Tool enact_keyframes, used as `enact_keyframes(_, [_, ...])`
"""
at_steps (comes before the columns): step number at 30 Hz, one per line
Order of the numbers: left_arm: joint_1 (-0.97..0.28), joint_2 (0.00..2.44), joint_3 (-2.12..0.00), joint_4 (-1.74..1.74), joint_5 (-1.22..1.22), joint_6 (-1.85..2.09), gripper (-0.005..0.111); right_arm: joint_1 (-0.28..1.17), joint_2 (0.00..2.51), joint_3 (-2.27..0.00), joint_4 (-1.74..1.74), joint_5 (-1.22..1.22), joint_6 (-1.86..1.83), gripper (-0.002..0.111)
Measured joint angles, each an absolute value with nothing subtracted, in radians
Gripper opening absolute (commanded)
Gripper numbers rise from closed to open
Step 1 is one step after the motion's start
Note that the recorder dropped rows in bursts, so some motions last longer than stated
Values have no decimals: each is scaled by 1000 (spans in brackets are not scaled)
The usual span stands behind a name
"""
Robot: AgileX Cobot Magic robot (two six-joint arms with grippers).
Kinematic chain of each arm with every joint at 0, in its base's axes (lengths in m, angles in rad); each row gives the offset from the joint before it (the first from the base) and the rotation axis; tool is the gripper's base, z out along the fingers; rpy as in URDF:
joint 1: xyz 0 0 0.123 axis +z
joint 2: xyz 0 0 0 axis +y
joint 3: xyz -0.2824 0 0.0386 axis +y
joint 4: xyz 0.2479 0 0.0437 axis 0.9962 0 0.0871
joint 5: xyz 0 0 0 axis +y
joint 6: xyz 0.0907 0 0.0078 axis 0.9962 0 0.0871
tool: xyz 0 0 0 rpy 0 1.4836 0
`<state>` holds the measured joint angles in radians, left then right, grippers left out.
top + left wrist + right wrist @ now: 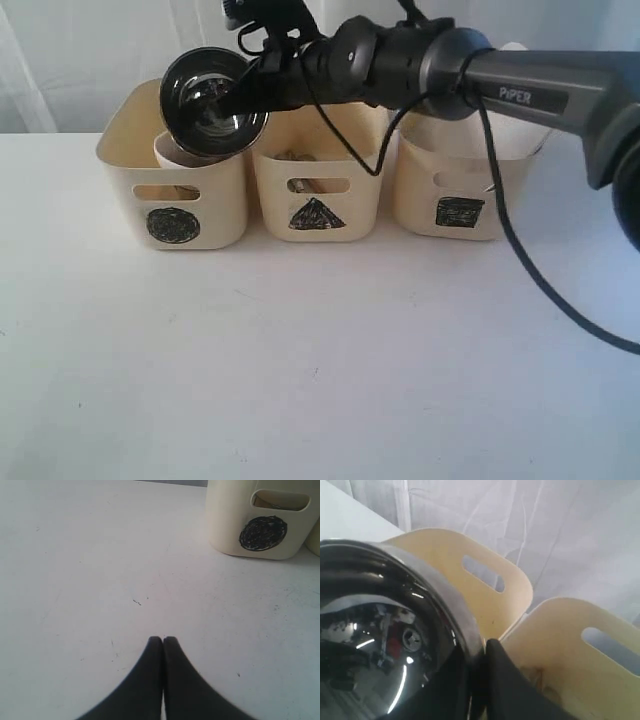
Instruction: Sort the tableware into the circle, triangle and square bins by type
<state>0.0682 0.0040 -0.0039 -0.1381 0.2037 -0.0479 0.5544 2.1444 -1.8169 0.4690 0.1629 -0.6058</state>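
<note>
Three bins stand side by side at the back of the table [300,380]: circle bin [215,200] left, triangle bin [275,200] middle, square bin [415,200] right. A bowl [205,95] hangs tilted above the circle bin (clamped at its rim by the right gripper [250,88]).

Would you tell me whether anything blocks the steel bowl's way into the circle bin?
Nothing visible blocks it: the right claw holds the steel bowl tilted above the circle bin, where a white bowl sits.
</note>
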Motion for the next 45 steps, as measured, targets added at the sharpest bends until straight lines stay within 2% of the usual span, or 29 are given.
enact_keyframes(11, [68,4,-4,-138,204,-48,0,539,2056,-1779,471,261,-629,0])
enact_keyframes(30, [68,4,-4,-113,188,-38,0,518,1722,-1364,513,245,-660,0])
enact_keyframes(36, [68,2,-4,-131,-52,-109,0,518,1689,-1304,518,247,-670,0])
enact_keyframes(41, [68,2,-4,-176,-379,-462,0,519,1678,-1293,518,260,-672,0])
enact_keyframes(45, [68,2,-4,-144,-517,-650,0,523,1674,-1293,518,272,-672,0])
